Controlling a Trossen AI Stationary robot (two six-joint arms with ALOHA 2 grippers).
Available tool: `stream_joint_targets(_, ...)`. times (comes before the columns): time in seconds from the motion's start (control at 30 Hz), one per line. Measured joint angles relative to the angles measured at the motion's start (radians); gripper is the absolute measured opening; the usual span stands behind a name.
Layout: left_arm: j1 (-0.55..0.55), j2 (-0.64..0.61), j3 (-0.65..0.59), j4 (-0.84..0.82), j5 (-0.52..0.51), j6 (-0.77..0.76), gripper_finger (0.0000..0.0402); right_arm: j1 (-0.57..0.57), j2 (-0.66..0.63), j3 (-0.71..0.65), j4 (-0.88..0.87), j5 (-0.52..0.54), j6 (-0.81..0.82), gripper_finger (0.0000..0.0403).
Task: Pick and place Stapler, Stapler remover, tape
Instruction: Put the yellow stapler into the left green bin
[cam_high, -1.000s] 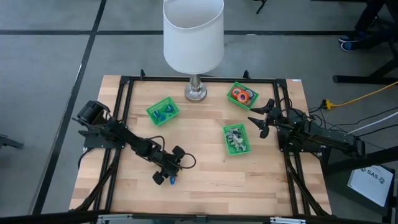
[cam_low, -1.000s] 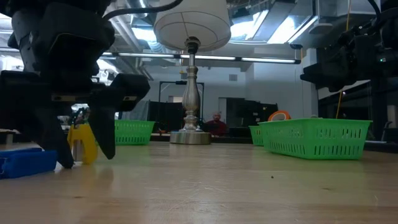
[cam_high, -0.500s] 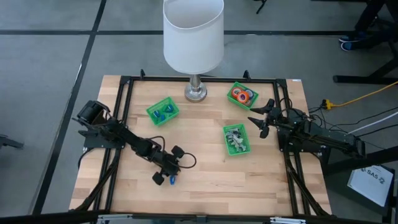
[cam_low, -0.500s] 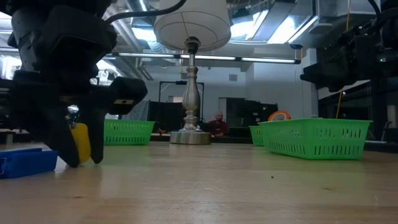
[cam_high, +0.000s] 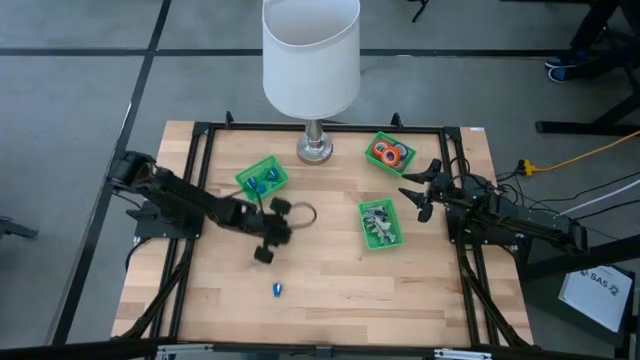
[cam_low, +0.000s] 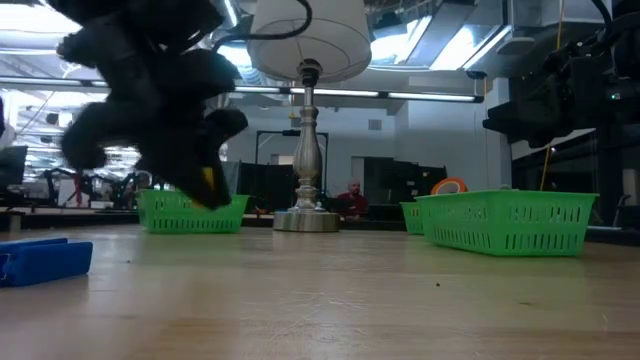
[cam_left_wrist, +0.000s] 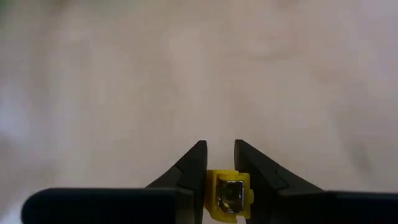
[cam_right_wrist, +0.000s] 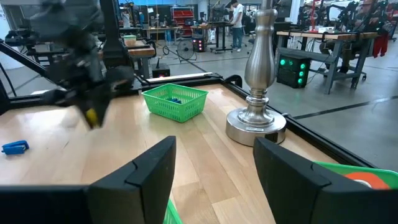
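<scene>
A small yellow stapler sits between the fingers of my left gripper, which is shut on it above the table's middle left. It also shows as a yellow spot in the low view. A small blue stapler lies flat on the wood near the front. Red and orange tape rolls lie in the far right green bin. Grey stapler removers fill the bin in front of it. My right gripper waits open at the right, beside those bins. My left gripper pinches the yellow stapler by its two sides between both fingers. The stapler's end with its metal part faces the wrist camera. The stapler is lifted clear of the table, and the fingers point down from above.
A lamp with a white shade and a metal base stands at the far middle. A third green bin with blue pieces sits at the far left. A black frame runs round the tabletop.
My left gripper has shut on the yellow stapler, which stood on the table, and lifted it clear. It has then moved up and toward the far edge, nearer the left green bin. The blue stapler has stayed where it lay.
</scene>
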Motion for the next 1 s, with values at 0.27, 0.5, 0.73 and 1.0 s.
stream_joint_targets(0.27, 0.184, -0.206, 0.001, -0.171, -0.144, -0.004, 0.0064, 0.000, 0.000, 0.000, 0.000, 0.000, 0.000, 0.0220)
stream_joint_targets(0.5, 0.317, -0.353, 0.002, -0.297, -0.270, -0.102, 0.0065, 0.000, 0.000, 0.000, 0.000, 0.000, 0.000, 0.0220)
stream_joint_targets(0.73, 0.434, -0.363, 0.002, -0.356, -0.236, -0.186, 0.0066, 0.000, 0.000, 0.000, 0.000, 0.000, 0.000, 0.0220)
stream_joint_targets(1.0, 0.495, -0.311, 0.002, -0.350, -0.221, -0.219, 0.0078, 0.000, 0.000, 0.000, 0.000, 0.000, 0.000, 0.0220)
